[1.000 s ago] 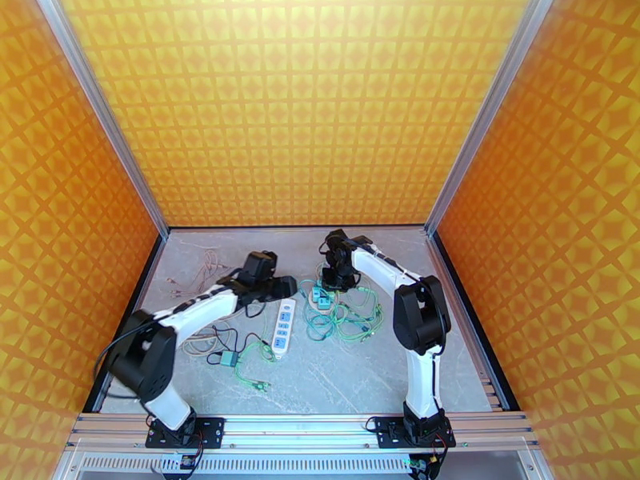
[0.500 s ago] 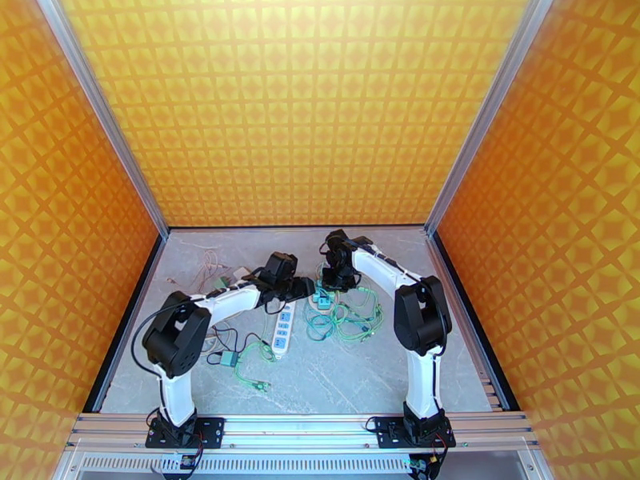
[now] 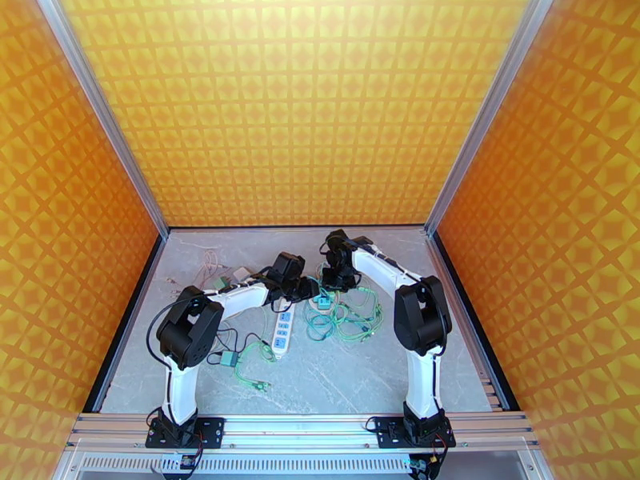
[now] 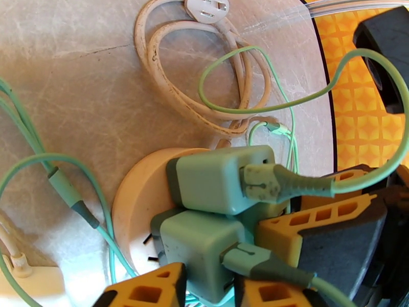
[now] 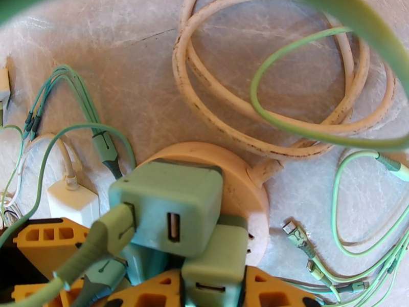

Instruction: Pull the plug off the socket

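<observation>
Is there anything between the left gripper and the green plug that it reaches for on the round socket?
Nothing visible does. In the left wrist view the left gripper straddles the lower green plug, which sits in the round socket. A second green plug sits close beside it on the same socket.

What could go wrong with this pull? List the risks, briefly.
1. The lower plug sits tight against the upper plug, so the left gripper may catch both.
2. The right gripper clamps a neighbouring plug, not the round socket, which might lift off the table.
3. The upper plug's green cable loops close by and could snag.
</observation>
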Controlling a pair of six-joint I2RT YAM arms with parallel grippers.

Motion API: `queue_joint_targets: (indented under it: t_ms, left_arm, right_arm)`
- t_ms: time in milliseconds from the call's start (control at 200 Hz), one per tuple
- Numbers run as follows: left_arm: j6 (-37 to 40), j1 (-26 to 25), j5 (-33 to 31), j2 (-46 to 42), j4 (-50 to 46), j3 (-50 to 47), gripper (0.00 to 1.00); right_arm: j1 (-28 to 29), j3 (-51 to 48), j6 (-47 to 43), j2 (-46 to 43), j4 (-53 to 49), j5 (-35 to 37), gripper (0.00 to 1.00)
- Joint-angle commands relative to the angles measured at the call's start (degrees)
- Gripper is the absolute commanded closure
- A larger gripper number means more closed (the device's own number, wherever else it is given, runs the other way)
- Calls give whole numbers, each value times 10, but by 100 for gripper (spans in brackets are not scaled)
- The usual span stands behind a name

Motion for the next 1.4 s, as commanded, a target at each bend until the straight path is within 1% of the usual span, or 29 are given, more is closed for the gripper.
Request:
queue_joint_targets:
  t_ms: [0, 220, 340, 430, 540, 640, 930, 1105, 1246, 1396]
  left_arm:
    - [-2, -3, -15, 29, -33, 0, 73]
    - [0, -6, -15, 37, -46, -1, 73]
    - [4, -7, -15, 44, -55, 6, 73]
    - [6, -8, -19, 48, -69, 11, 74]
    - [7, -8, -25, 51, -83, 13, 76]
    - [7, -8, -33, 56, -99, 13, 76]
    - [6, -8, -51, 60, -125, 7, 78]
    - [3, -8, -52, 67, -130, 9, 78]
    - [3, -9, -52, 75, -134, 20, 79]
    - [12, -11, -51, 88, -150, 43, 79]
  right_arm:
    - [3, -14, 0, -3, 5, 6, 76]
    - [30, 16, 17, 17, -7, 16, 78]
    - [49, 33, 27, 26, -7, 8, 78]
    - [52, 40, 35, 30, -5, -8, 78]
    - [52, 49, 29, 30, -11, 0, 78]
    - [41, 60, 20, 29, -26, 14, 79]
    - [-22, 41, 12, 0, -22, -7, 79]
    - [-27, 43, 7, -3, -27, -14, 79]
    - [-12, 40, 11, 0, -22, -13, 79]
    - [27, 45, 17, 15, -24, -9, 79]
